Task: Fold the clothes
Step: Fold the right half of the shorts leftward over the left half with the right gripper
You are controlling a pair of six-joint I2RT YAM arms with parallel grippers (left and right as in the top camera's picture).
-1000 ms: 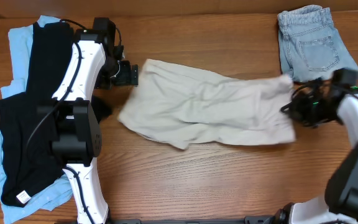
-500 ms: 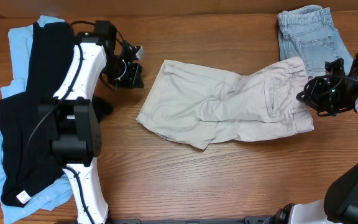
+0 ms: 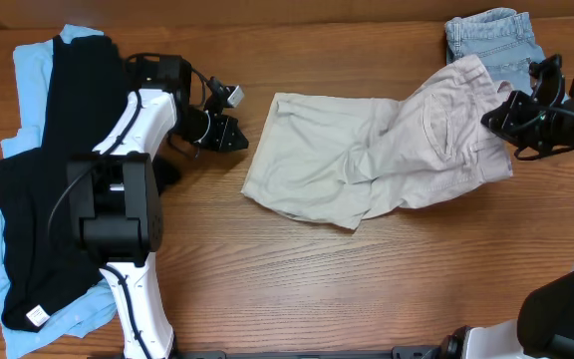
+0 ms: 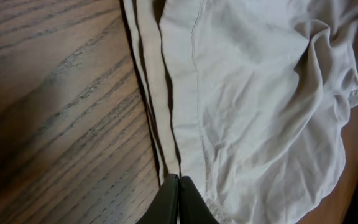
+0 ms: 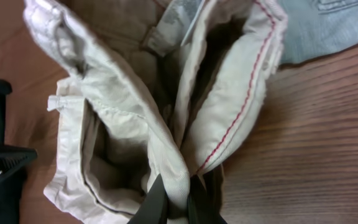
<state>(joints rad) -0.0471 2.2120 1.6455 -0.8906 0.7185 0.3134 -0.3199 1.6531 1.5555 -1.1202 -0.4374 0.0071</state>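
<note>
The wooden table (image 3: 297, 289) carries the beige shorts (image 3: 367, 165) across its middle, rumpled and slewed. Their right end is raised and bunched where it overlaps the pale denim piece (image 3: 486, 35) at the far right corner. A black garment (image 3: 58, 150) lies on a light-blue one (image 3: 28, 70) at the left edge, well apart from the shorts. The step in hand looks like spreading the shorts flat before any fold, so the task is at an early stage. The next move calls for drawing the two ends apart and laying the waistband down clear of the denim. The right gripper (image 5: 176, 202) is clamped tight on a doubled fold of the waistband and holds it off the wood. The left gripper (image 4: 179, 199) has its fingers closed tip to tip just short of the leg hem, above the table.
</note>
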